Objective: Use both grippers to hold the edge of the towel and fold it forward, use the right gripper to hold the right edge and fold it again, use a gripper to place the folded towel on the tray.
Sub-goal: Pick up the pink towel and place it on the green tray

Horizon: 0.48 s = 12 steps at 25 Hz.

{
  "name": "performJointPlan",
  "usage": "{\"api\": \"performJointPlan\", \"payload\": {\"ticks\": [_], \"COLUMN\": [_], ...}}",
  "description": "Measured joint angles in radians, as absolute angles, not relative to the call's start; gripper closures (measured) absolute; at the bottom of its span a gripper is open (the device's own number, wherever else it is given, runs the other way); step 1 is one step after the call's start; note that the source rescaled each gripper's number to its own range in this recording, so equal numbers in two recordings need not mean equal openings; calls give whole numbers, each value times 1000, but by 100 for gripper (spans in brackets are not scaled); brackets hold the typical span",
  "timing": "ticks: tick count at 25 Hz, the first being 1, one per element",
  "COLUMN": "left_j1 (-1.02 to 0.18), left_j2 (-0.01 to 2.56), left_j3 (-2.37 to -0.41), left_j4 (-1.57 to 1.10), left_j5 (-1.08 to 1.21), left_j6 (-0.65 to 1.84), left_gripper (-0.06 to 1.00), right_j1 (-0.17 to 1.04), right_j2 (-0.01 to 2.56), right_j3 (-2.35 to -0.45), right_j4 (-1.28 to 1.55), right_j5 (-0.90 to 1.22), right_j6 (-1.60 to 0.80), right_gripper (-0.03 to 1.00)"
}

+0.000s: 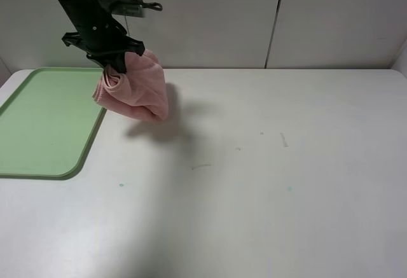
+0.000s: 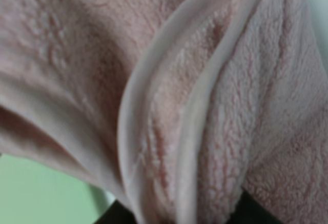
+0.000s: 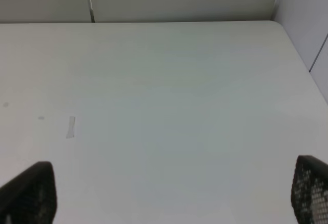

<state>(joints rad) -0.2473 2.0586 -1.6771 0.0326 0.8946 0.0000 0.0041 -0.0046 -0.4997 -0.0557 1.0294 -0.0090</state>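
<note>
**Left gripper carries the folded towel in the air, beside the tray**

You see the white table (image 1: 267, 182) filling almost the whole high view, with grey wall panels behind it. On its surface there are only a few small marks, and a soft shadow lies just under and beside the towel.

The tray (image 1: 38, 125) is the next biggest thing. It lies flat on the left side of the table, and its left part goes out of the picture. Nothing lies on the part that you can see.

The towel (image 1: 137, 87) hangs in a folded, bunched bundle from the left gripper (image 1: 116, 58), clear of the table. It is at the far right corner of the tray, most of it over the bare table and its left side over the tray's rim. In the left wrist view the towel (image 2: 169, 96) fills nearly the whole picture, and you can see its hem (image 2: 205, 96) running in curved bands through the fluffy cloth, with a bit of green tray in one corner.

The left gripper is closed tightly on the upper part of the towel.

The right gripper (image 3: 169, 196) holds nothing. You see only its two fingertips (image 3: 31, 193), standing wide apart above the bare table.
</note>
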Motion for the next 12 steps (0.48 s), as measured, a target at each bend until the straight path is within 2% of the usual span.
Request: {"api": "performJointPlan", "payload": {"ticks": [12], "left_j1": [-7], "left_j2": [2059], "left_j3": [-1677], "left_j4": [23], "left_j5": [919], "left_j6": [90], "left_gripper": [78], "right_j1": [4], "right_j2": [-5], "right_j3": [-500], "right_j4": [-56], "right_j5": [1029], "right_j6": [-9], "right_gripper": [-3]}}
